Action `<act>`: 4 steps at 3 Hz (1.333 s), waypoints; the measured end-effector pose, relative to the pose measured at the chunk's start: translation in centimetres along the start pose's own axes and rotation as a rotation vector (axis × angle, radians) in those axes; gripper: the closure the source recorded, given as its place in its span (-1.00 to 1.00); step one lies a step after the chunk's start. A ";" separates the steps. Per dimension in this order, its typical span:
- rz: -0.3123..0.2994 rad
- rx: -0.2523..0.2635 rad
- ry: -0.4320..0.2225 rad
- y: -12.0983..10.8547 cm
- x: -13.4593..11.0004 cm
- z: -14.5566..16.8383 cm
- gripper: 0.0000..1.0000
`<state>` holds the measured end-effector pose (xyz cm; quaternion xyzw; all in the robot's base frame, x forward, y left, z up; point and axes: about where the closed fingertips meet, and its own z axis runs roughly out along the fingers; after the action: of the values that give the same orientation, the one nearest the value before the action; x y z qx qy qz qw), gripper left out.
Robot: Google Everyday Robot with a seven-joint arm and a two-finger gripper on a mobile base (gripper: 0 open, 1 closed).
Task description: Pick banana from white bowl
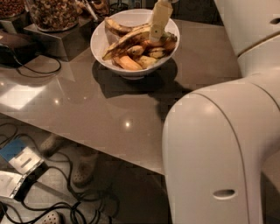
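Observation:
The white bowl (131, 72) stands on the grey table, far middle of the camera view. The banana (124, 42), long, dull yellow with dark brown blotches, lies slanted across the top of the fruit in the bowl, its upper end toward the right. My gripper (156, 37), cream-coloured, comes down from the top edge into the right half of the bowl, with its tip at the banana's upper right end. Short yellow-orange bananas (128, 63) lie below it and a curved brownish banana (116, 27) lies behind.
My arm's large white body (218, 153) fills the right front. A jar of nuts (52, 13) stands on a grey stand (65, 43) at the back left, with a black cable (37, 70) on the table. The table's front edge (87, 146) runs diagonally; cables and shoes lie on the floor.

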<state>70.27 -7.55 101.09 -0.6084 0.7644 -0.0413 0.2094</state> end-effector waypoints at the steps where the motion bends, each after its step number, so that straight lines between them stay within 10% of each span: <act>1: 0.021 -0.004 0.013 -0.6 0.1 1.2 -0.26; 4: 0.044 -0.055 0.038 -0.8 0.0 4.9 -0.26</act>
<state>72.78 -6.76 96.91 -0.5960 0.7822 -0.0272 0.1792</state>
